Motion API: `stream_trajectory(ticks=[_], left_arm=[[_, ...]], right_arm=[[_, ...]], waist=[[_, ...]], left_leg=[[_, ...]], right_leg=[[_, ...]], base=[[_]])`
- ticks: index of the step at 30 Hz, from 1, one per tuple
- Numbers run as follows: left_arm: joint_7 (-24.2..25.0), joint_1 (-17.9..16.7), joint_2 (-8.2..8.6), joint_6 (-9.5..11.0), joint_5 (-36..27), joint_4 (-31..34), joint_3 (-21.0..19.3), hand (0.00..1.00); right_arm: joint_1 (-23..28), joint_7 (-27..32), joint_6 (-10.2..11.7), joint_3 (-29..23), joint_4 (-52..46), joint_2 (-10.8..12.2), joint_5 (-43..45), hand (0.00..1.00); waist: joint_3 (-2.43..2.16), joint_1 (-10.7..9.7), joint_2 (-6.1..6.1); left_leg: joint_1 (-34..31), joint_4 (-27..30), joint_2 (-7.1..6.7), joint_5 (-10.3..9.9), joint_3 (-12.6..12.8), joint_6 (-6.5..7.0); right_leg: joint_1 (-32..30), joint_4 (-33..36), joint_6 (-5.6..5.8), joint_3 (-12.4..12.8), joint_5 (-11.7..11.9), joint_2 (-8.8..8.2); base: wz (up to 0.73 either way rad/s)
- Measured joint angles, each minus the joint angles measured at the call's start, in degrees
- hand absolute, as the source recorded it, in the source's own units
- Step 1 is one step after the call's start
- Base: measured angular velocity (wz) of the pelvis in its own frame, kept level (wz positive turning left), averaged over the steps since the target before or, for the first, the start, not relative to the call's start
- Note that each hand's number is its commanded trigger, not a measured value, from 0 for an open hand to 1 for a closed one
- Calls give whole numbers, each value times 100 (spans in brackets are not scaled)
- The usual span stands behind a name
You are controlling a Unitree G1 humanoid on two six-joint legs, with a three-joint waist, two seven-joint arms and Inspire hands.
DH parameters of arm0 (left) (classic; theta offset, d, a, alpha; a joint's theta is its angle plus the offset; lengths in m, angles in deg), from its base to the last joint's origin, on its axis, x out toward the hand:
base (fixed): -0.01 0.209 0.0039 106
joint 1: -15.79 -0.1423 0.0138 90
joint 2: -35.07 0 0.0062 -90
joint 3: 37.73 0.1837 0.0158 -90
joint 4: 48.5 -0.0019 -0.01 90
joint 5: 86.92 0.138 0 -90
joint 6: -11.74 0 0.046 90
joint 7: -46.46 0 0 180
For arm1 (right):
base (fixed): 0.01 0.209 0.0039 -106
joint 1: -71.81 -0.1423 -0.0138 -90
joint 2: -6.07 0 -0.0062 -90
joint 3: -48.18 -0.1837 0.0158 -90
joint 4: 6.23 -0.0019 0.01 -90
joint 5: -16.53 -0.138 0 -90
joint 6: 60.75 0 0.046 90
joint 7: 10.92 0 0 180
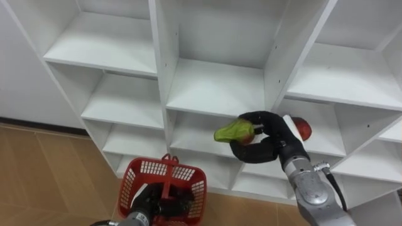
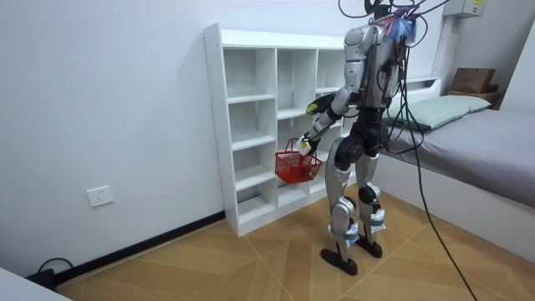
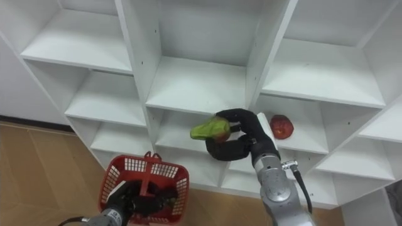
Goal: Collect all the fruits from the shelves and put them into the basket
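My right hand [image 1: 260,141] [image 3: 235,135] is shut on a green-and-red fruit [image 1: 234,131] [image 3: 211,129] and holds it in the air just in front of the white closet [image 1: 217,88] [image 3: 195,85], above and to the right of the basket. A red fruit [image 3: 282,126] [image 1: 304,129] lies on the shelf behind that hand. Low in the eye views my left hand [image 1: 149,204] [image 3: 129,199] is shut on the handle of a red plastic basket [image 1: 135,182] [image 3: 116,179]. In the room view I stand facing the closet [image 2: 251,125] with the basket [image 2: 298,164] held out before me.
The closet's open compartments run in several rows and columns, with upright dividers [image 1: 164,56] between them. Wooden floor [image 1: 44,176] lies below. A bed [image 2: 468,142] stands behind me in the room view.
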Motion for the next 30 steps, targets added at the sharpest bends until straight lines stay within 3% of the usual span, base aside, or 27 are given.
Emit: stream_trajectory(ticks=[12, 22, 30], left_arm=[[52, 7, 56, 50, 12, -16, 100, 100], [111, 31, 55, 54, 84, -26, 128, 100], [166, 83, 4, 116, 184, -33, 244, 100]], right_arm=[[349, -136, 2, 180, 35, 33, 632, 100], [356, -109, 28, 179, 398, 136, 870, 100], [217, -6, 43, 219, 1000, 130, 1085, 100]], waist=[[-58, -78, 175], [-46, -115, 306], [-34, -58, 295]], left_leg=[[-87, -2, 6, -6, 82, -9], [-198, 4, 25, -8, 124, -13], [-383, 23, 33, -6, 159, -10]], right_leg=[[-161, 15, -4, 46, 3, 19], [-278, 20, -21, 162, 38, 47], [-506, 99, -21, 170, 37, 43]], base=[[-3], [-5], [-2]])
